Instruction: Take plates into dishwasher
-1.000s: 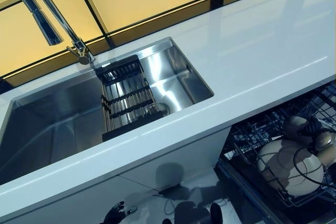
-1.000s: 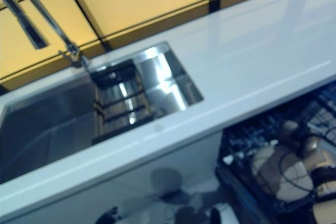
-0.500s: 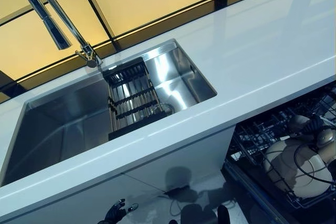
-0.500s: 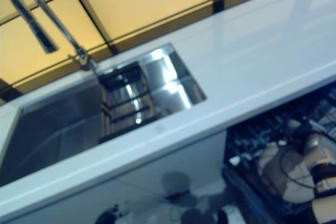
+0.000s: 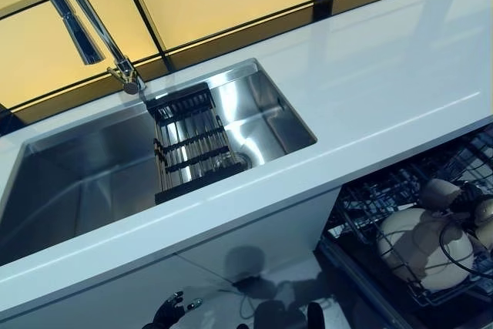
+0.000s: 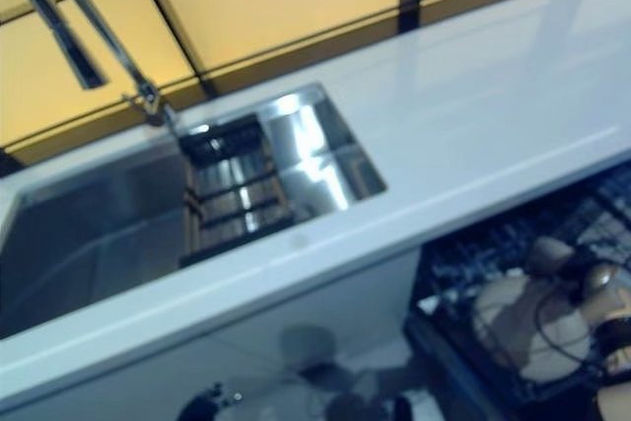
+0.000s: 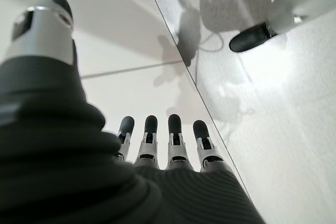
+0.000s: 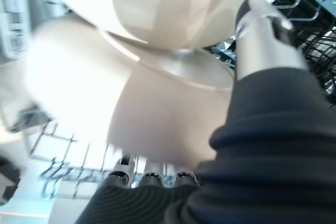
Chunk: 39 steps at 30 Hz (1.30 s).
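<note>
A cream plate (image 5: 420, 246) stands in the lower dishwasher rack (image 5: 362, 206) at the lower right, below the counter. A cream bowl (image 8: 178, 3) is right beside it. My right hand (image 8: 252, 145) is down in the rack. Its fingers (image 8: 152, 170) go behind the plate (image 8: 157, 114) and its thumb (image 8: 262, 40) lies on the near side, with the hand open. The hand shows only partly in the right eye view (image 6: 613, 327). My left hand (image 5: 173, 312) hangs low in front of the white cabinet, open and empty, with its fingers (image 7: 176, 140) straight.
A steel sink (image 5: 85, 175) with a dark drying rack (image 5: 189, 144) and a tall tap (image 5: 73, 13) is set in the white counter (image 5: 370, 90). The white cabinet front (image 5: 254, 229) stands between my left hand and the dishwasher. More cream dishes (image 5: 439, 190) sit in the rack.
The whole picture has shifted a little, so the camera moved. My right hand has opened around the plate in the dishwasher rack. My left hand has not moved.
</note>
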Tool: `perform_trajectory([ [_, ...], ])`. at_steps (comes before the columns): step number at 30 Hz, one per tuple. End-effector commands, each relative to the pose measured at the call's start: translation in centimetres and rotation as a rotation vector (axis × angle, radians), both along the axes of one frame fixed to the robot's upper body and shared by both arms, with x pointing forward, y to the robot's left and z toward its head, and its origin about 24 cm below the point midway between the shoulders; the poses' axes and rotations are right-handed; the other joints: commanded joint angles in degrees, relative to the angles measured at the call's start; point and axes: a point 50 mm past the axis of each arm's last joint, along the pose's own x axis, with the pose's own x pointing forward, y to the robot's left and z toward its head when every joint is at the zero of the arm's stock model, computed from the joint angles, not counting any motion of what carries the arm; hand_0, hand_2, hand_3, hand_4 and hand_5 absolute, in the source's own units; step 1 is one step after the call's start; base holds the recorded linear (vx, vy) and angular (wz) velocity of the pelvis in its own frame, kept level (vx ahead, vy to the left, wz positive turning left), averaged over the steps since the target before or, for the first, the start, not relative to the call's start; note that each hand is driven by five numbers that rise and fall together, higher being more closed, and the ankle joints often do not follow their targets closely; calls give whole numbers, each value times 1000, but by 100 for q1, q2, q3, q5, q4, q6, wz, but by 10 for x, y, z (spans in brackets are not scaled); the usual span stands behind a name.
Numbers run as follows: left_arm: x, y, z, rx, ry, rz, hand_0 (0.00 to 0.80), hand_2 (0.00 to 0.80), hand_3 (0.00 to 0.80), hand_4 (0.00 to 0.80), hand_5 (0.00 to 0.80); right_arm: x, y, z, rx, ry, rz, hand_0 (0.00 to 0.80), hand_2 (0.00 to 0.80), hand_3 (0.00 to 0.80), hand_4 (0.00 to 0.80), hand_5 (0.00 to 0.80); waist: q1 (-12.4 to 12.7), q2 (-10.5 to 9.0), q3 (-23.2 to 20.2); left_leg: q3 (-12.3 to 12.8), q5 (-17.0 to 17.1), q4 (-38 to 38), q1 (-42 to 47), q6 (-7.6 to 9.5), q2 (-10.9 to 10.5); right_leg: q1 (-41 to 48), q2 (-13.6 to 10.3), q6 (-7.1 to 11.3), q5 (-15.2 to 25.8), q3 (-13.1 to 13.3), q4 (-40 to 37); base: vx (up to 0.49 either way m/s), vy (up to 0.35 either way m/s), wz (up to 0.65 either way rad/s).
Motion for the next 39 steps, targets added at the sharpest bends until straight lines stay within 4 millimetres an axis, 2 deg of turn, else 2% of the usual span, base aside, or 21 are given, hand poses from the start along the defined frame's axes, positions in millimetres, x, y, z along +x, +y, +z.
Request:
perform_trajectory([
  [1, 2, 27, 6, 93, -4, 27, 0, 0, 0, 0, 0, -2, -2, 11, -10, 3, 10, 0, 0, 0, 0, 0, 49, -749, -436, -55, -347, -12, 296, -80, 62, 42, -334, 561, 45, 372, 38, 94, 8, -8],
  [7, -6, 33, 2, 101, 39, 79, 0, 0, 0, 0, 0, -5, -4, 23, 1, -14, 31, 0, 0, 0, 0, 0, -17, -991, -633, 6, -370, -12, 408, -76, 146, 156, -240, 559, 13, 474, 35, 66, 13, -5],
  [13, -15, 39, -2, 113, 74, 122, 0, 0, 0, 0, 0, -8, -5, 31, 6, -31, 46, 0, 0, 0, 0, 0, -58, -1158, -761, 58, -392, -12, 491, -58, 185, 224, -185, 560, -1, 531, 32, 46, 9, -11],
  [18, -20, 45, -3, 119, 93, 166, 0, 0, 0, 0, 0, -12, -8, 46, 4, -46, 49, 0, 0, 0, 0, 0, -74, -1288, -847, 104, -411, -12, 538, -40, 214, 276, -143, 577, -1, 560, 25, 0, 0, 0],
  [31, -28, 49, -5, 120, 110, 222, 0, 0, 0, 0, 0, -14, -11, 61, 34, -98, 50, 0, 0, 0, 0, 0, -55, -1397, -961, 119, -421, -12, 567, -11, 216, 349, -112, 590, 8, 549, 0, -9, 8, -4],
  [39, -36, 52, -8, 88, 135, 307, 0, 0, 0, 0, 0, -18, -12, 62, 164, -208, 12, 0, 0, 0, 0, 0, -104, -1418, -1019, 148, -434, -12, 595, -5, 209, 375, -104, 586, 11, 549, 0, 0, 0, 0],
])
